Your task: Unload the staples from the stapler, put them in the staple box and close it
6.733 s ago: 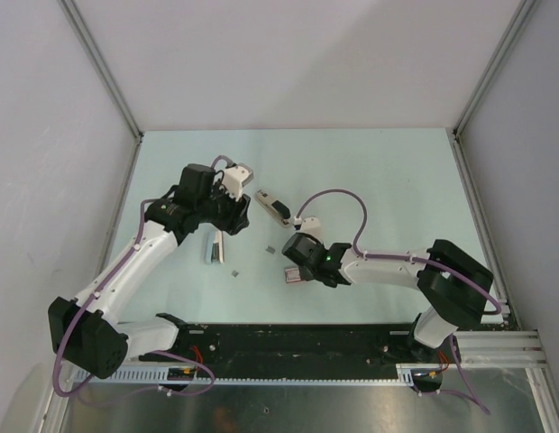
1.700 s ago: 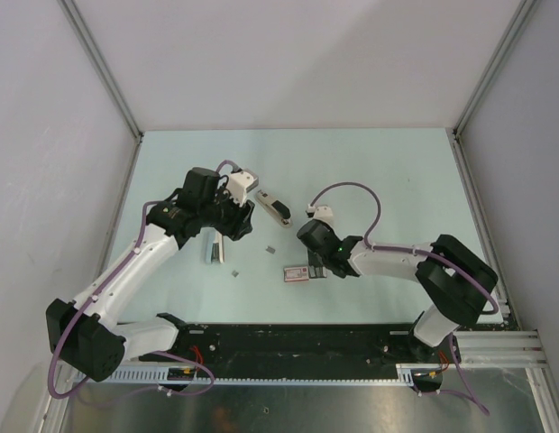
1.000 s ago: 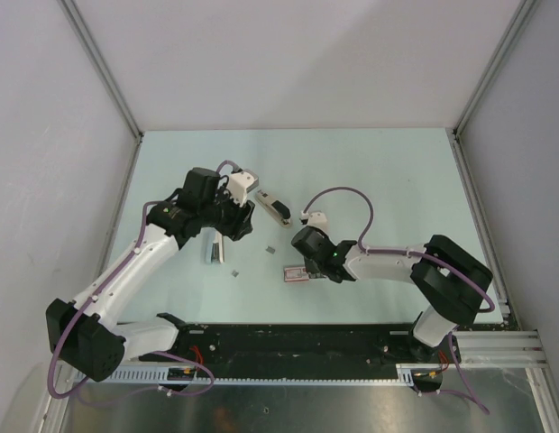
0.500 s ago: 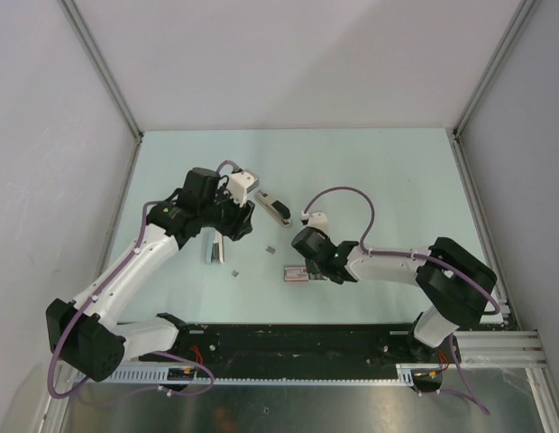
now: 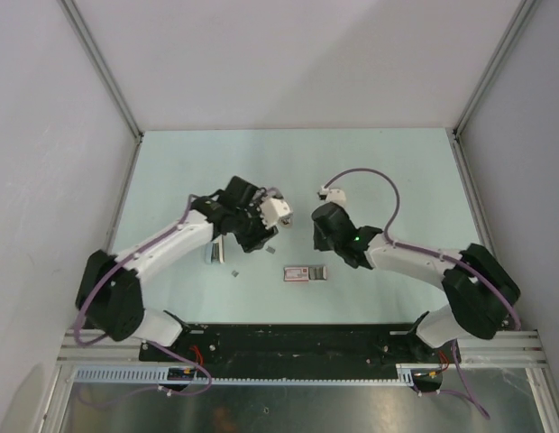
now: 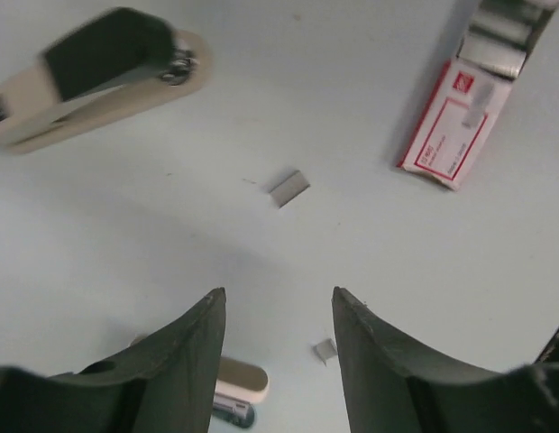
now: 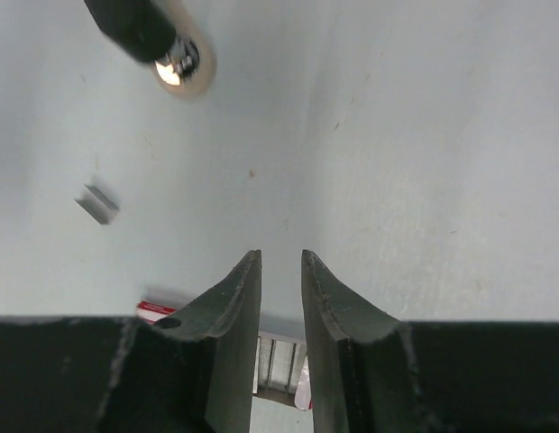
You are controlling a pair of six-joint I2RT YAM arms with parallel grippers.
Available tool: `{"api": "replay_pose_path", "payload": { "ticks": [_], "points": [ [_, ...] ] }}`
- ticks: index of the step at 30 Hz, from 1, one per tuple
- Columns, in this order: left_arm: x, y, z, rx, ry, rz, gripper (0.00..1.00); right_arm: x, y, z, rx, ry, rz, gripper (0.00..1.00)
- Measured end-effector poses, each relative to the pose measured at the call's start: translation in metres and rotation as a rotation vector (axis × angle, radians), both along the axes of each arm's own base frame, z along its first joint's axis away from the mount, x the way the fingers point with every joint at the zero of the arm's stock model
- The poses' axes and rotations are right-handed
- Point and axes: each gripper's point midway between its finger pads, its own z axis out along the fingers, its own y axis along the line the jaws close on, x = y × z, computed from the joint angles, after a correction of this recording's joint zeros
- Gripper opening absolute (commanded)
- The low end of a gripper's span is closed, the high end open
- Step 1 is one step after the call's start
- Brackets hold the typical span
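Over on the left of the table (image 5: 171,162), right beside the left forearm, there's a second stapler lying on its side. At least I think that's what it is, it's pretty small from the top view.

Next along, the left gripper (image 6: 278,302) hangs over the table with its jaws spread wide and nothing in them. The stapler (image 6: 90,77) lies flat just ahead of it, black top down on the beige base, and nothing is touching it. A couple of staple scraps (image 6: 288,188) lie loose, one of them between the stapler and the box (image 6: 446,135). On the far side, the right gripper (image 7: 280,262) has only a thin gap between its fingers. It's empty too, hovering near the stapler's riveted end.

My read: most of the load looks to be out already, so this is the check-and-finish stage. If anything's left inside, the next move needs one gripper pinning the base while the other lifts the top, then tipping out whatever's in there.
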Motion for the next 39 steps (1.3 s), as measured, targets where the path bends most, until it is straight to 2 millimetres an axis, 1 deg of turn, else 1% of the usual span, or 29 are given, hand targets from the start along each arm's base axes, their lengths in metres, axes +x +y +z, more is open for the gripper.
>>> {"api": "replay_pose_path", "payload": {
  "ticks": [3, 5, 7, 10, 16, 22, 32, 39],
  "points": [
    [-0.004, -0.009, -0.035, 0.105, 0.036, -0.127, 0.54, 0.014, -0.012, 0.027, 0.068, -0.045, -0.036, 0.29],
    [-0.005, -0.011, -0.051, 0.152, 0.057, -0.181, 0.53, 0.021, -0.021, 0.039, 0.102, -0.068, -0.056, 0.29],
    [-0.004, -0.015, -0.065, 0.192, 0.068, -0.24, 0.52, 0.026, -0.031, 0.044, 0.118, -0.081, -0.077, 0.29],
    [-0.001, -0.02, -0.078, 0.232, 0.067, -0.314, 0.49, 0.029, -0.039, 0.041, 0.126, -0.072, -0.085, 0.29],
    [-0.001, -0.028, -0.086, 0.255, 0.045, -0.431, 0.48, 0.028, -0.046, 0.031, 0.142, -0.041, -0.078, 0.28],
    [-0.003, -0.036, -0.087, 0.248, 0.011, -0.54, 0.47, 0.033, -0.046, 0.034, 0.17, -0.043, -0.062, 0.26],
    [-0.001, -0.04, -0.093, 0.257, -0.034, -0.668, 0.49, 0.033, -0.044, 0.033, 0.196, -0.036, -0.043, 0.24],
    [-0.004, -0.041, -0.097, 0.273, -0.066, -0.765, 0.5, 0.032, -0.044, 0.032, 0.203, -0.03, -0.036, 0.23]
  ]
}}
